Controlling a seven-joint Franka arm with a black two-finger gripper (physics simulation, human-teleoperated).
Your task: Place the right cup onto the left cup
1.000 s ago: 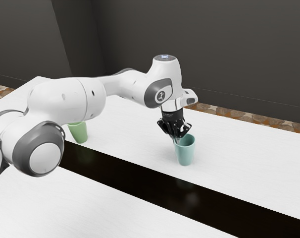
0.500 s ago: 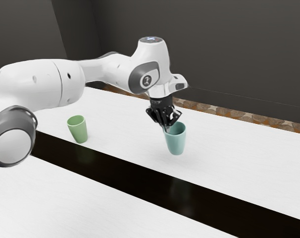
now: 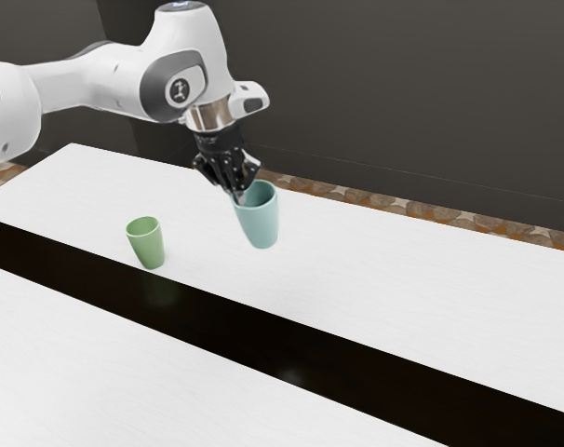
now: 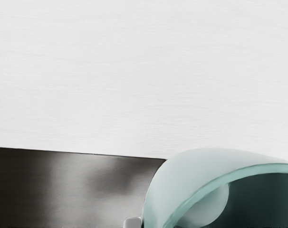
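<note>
My gripper [image 3: 237, 193] is shut on the rim of the teal cup [image 3: 260, 222], on the side nearer the arm, and the cup hangs above the table, slightly tilted, mouth up. In the wrist view the teal cup [image 4: 201, 164] lies close under the hand, with part of its inside visible. The green cup [image 3: 147, 244] stands upright on the table at the exterior view's left, lower than the held cup and apart from it.
A white table [image 3: 375, 270] spreads beneath the arm, crossed by a long dark glossy strip [image 3: 291, 349] that runs just in front of the green cup. A dark wall [image 3: 403, 93] rises behind the table.
The arm has carried the teal cup up and toward the exterior view's left, closer to the green cup. The green cup, partly covered by the arm at first, has stayed in place.
</note>
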